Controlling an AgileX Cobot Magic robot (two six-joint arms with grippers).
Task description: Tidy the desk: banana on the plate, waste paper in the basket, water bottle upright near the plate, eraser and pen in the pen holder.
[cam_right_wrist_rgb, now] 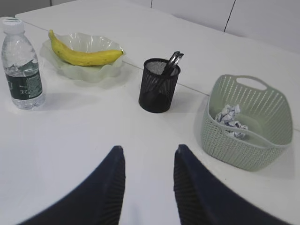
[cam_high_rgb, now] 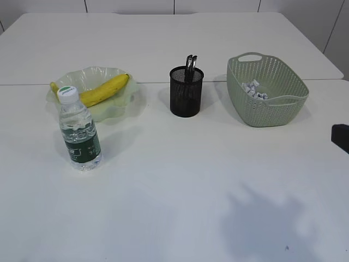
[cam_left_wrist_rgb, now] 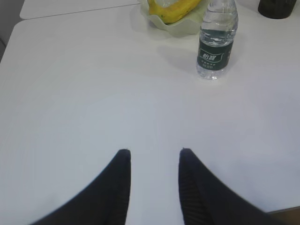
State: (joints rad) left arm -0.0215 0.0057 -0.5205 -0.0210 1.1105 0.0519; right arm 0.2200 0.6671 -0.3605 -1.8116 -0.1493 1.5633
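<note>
the pen holder [cam_high_rgb: 186,91] is my landmark, a black wire-mesh cup standing upright on the white table [cam_high_rgb: 180,185]. left of it sits the plate [cam_high_rgb: 112,106], a pale green ruffled dish, with the banana [cam_high_rgb: 103,90] lying inside it, so the fruit cannot roll off. nearer the camera than the plate and further left of the pen holder stands the water bottle [cam_high_rgb: 79,132], upright on its base, white cap on top, just beside the plate's rim. right of the pen holder is the basket [cam_high_rgb: 270,103], with crumpled waste paper [cam_high_rgb: 254,89] resting on its floor. a pen [cam_high_rgb: 190,63] leans inside the pen holder, its clip end poking above the rim. i cannot see the eraser in any view; i judge it may lie low inside the mesh cup, hidden.

my left gripper [cam_left_wrist_rgb: 152,152] hangs over bare table with its fingers apart and nothing between them. my right gripper [cam_right_wrist_rgb: 146,149] is likewise parted and empty, on the near side of the pen holder. to my judgement the tidy is essentially done.

the exterior view shows the whole row. only my right wrist view looks down into the basket enough to show the paper as a creased ball. only my left wrist view shows the bottle's label lettering up close.
</note>
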